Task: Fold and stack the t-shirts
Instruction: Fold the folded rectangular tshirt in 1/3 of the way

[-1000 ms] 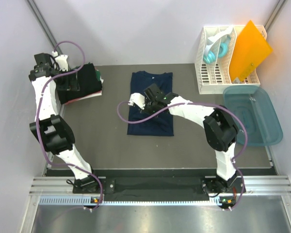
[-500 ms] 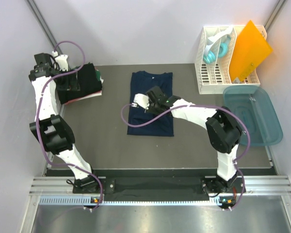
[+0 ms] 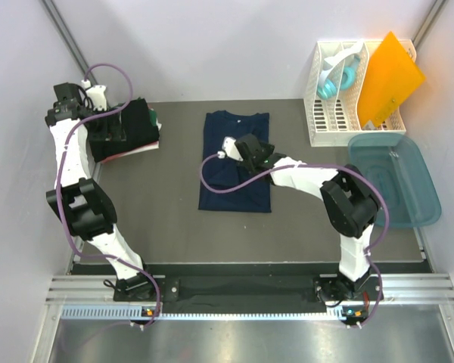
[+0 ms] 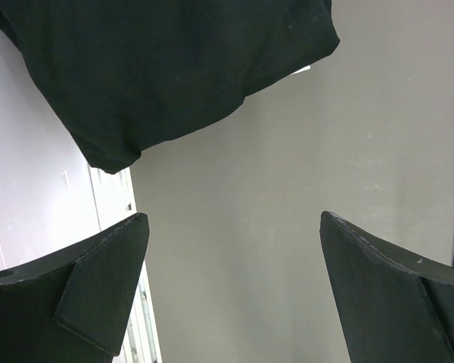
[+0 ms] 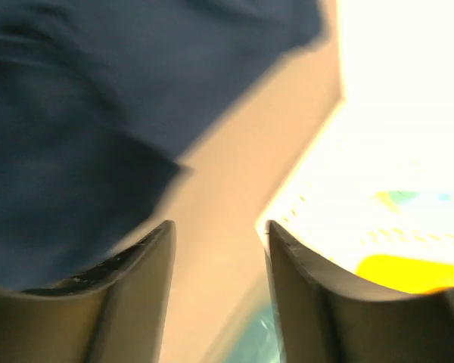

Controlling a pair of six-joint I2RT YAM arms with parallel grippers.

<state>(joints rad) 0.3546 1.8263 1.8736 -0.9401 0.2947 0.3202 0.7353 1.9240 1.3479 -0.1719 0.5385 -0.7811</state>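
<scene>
The right arm's forearm reaches in over the navy t-shirt from the shirt's right. Its purple cable loops across the lower half of the cloth, so in the top view part of the shirt's middle is hidden. This shirt lies flat on the grey table as a long folded rectangle, collar end on the far side.

The right gripper hangs above the shirt's middle. Its fingers are spread with nothing between them. The right wrist view is blurred, and shows navy cloth to one side of the tips and bare table under the gap.

Right of the navy t-shirt, well apart from it, the teal tub sits at the table's edge.

Left of the navy t-shirt and a little farther back is a pile of folded t-shirts, black on top with red and white below, with a sliver of green at the edge facing the navy one. The left gripper is at this pile's left side. Its fingers are held wide apart and hold nothing. The left wrist view shows bare table between them and the black cloth beyond the tips, untouched.

Farthest back, to the right of the navy t-shirt's collar end, stands the white slotted rack. It holds a teal headset, and an orange sheet leans out of it above the tub
</scene>
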